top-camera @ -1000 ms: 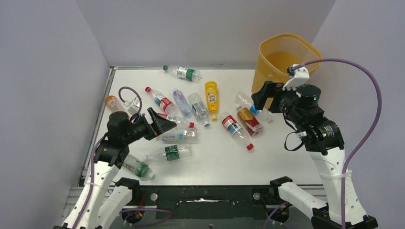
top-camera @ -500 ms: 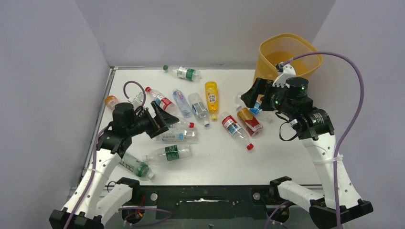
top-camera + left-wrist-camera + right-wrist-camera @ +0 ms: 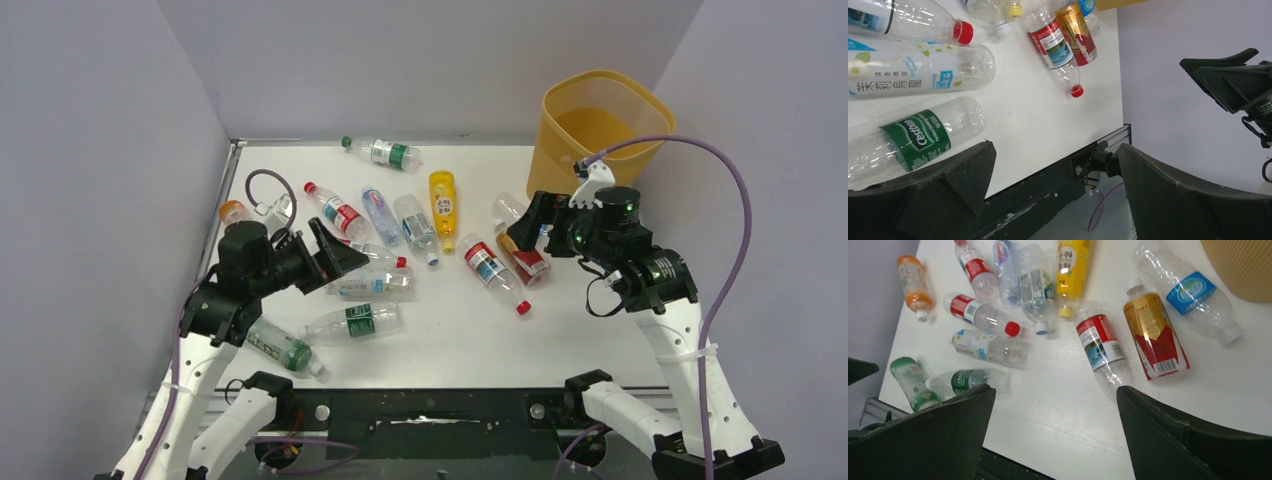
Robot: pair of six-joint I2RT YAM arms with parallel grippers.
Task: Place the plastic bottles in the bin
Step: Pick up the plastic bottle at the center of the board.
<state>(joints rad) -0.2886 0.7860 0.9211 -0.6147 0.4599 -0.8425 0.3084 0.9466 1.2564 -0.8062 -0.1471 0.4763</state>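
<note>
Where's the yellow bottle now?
In the top view the yellow bottle lies near the middle of the table, cap toward the near edge, a clear bottle just left of it and the bin farther right.

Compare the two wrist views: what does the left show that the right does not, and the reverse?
Left only: the right end effector from outside, open, and a purple cable below the table edge. Right only: the orange bottle. Both: the red-gold bottle, the red-label bottle beside it, and the green-label bottle.
</note>
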